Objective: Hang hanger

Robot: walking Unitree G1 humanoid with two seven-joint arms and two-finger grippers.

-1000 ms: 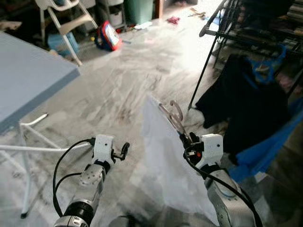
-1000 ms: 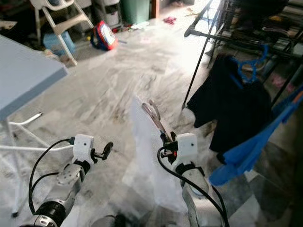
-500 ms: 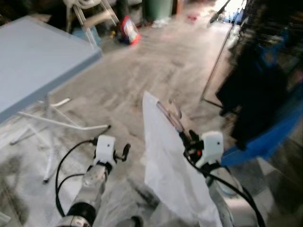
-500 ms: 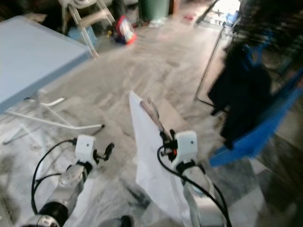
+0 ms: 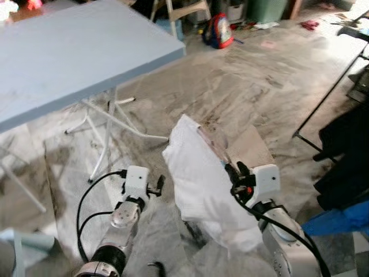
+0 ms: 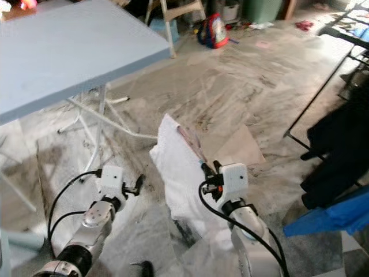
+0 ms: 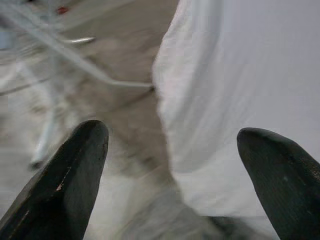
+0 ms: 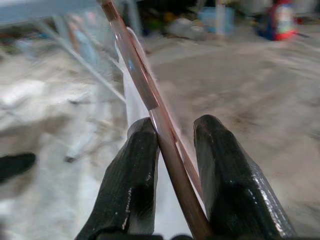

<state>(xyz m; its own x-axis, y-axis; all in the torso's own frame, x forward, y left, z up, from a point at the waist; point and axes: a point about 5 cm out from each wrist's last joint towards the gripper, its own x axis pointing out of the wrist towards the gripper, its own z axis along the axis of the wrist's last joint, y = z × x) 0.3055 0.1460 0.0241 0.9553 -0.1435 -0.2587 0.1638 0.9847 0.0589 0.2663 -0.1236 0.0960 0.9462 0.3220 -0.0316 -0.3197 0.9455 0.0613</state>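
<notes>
We are seeing the right gripper (image 8: 172, 150) clamping its fingers (image 8: 132, 175) on the hanger (image 8: 145, 90) carrying a white cloth (image 5: 202, 179); left gripper (image 7: 172, 165) fingers spread, holding nothing.

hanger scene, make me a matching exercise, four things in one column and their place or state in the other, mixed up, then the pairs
Things:
1. hanger
2. left gripper
3. white garment
4. red backpack

Places or states:
A. on the floor beyond the blue table
B. draped over the hanger
C. clamped in the right gripper
D. open, holding nothing

Pairs: 1-C, 2-D, 3-B, 4-A
</notes>
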